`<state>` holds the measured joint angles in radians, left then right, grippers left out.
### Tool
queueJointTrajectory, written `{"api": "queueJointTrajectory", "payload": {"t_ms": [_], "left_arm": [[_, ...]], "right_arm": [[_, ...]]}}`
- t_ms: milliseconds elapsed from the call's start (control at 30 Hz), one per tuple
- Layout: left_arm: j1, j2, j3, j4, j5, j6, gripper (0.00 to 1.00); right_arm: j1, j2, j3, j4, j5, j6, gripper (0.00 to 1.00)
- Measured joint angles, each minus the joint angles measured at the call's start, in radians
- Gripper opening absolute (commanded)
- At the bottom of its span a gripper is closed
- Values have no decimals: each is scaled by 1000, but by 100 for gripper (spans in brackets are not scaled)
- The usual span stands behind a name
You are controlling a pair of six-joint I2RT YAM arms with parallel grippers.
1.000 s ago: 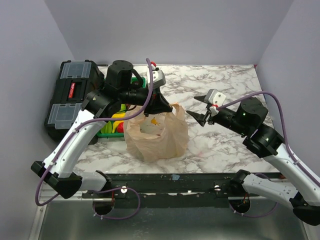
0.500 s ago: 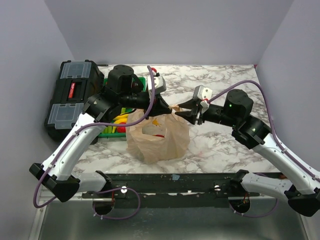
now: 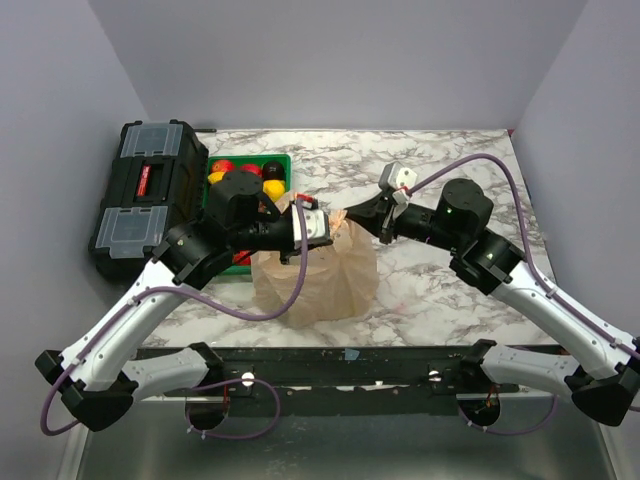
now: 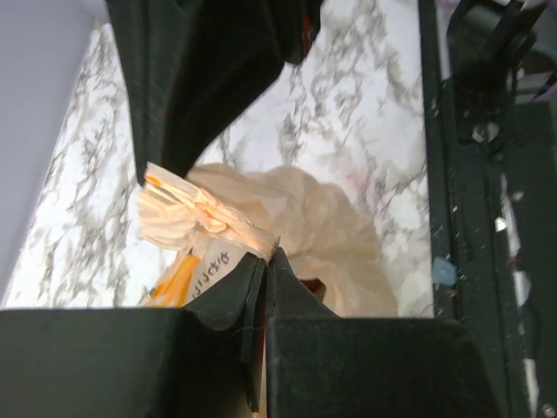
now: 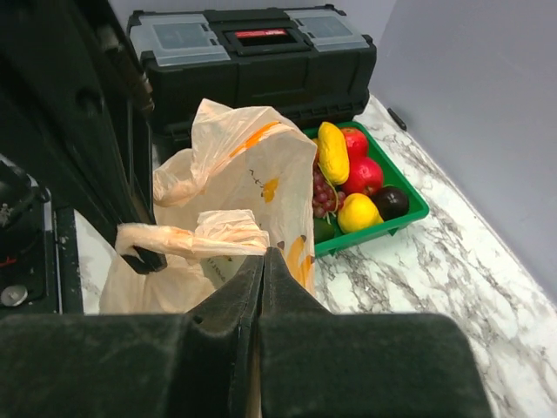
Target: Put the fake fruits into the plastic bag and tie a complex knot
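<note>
The plastic bag [image 3: 315,280] stands mid-table, pale peach with yellow-orange prints. Above its top my two grippers meet tip to tip. My left gripper [image 3: 330,222] is shut on a bunched strip of the bag's plastic [image 4: 209,213]. My right gripper [image 3: 352,214] is shut on the other end of that strip [image 5: 213,235], which stretches between them over the bag's mouth. The fake fruits [image 5: 352,178], yellow, red, dark purple and grapes, lie in the green tray behind the bag [image 5: 252,165]. A knot is not in view.
A black toolbox [image 3: 150,195] sits at the left edge, with the green tray [image 3: 283,158] against its right side. Grey walls close in the marble table on three sides. The dark rail [image 3: 350,365] with both arm bases runs along the near edge.
My right gripper moved left to the bag's top and shut on the plastic strip. My left arm pulled nearer and lower, still gripping, which uncovered the tray.
</note>
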<state>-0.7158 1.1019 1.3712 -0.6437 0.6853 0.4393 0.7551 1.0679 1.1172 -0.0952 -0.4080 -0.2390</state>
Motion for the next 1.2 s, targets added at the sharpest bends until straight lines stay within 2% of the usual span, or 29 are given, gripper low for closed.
{"api": "queueJointTrajectory", "payload": {"t_ms": [133,167,267,300,433,500,600,667,700,800,833,933,1000,1200], "left_arm": [[-45,-56,-109,40,-133,73,2],[-48,-59,-121,46,-154,80,5],[-52,-58,-122,61,-195,82,44],[-52,-58,-117,63,-200,72,51],[-52,-60,-81,66,-201,27,62],[-52,-63,-63,70,-194,9,62],[-52,-63,-26,74,-179,-31,59],[-52,-43,16,65,-175,-70,50],[-52,-27,42,65,-175,-87,42],[-52,25,105,50,-173,-151,4],[-52,41,116,47,-174,-174,0],[-52,63,119,37,-215,-218,0],[-52,60,97,52,-291,-232,0],[-96,-66,-98,262,-527,-148,0]], "right_arm": [[4,-4,-23,50,17,57,1],[4,-4,-23,54,18,66,1],[4,-13,-27,71,23,79,1],[4,-19,-31,72,26,79,1],[2,-50,-35,76,29,74,1],[2,-61,-36,79,30,73,1],[2,-64,-36,80,30,73,1],[2,-64,-40,85,34,73,1],[2,-64,-42,87,36,72,1],[2,-64,-43,95,52,70,1],[2,-64,-44,99,56,69,1],[2,-68,-48,102,68,64,1],[2,-77,-56,100,80,58,1],[4,-102,-78,63,82,21,1]]}}
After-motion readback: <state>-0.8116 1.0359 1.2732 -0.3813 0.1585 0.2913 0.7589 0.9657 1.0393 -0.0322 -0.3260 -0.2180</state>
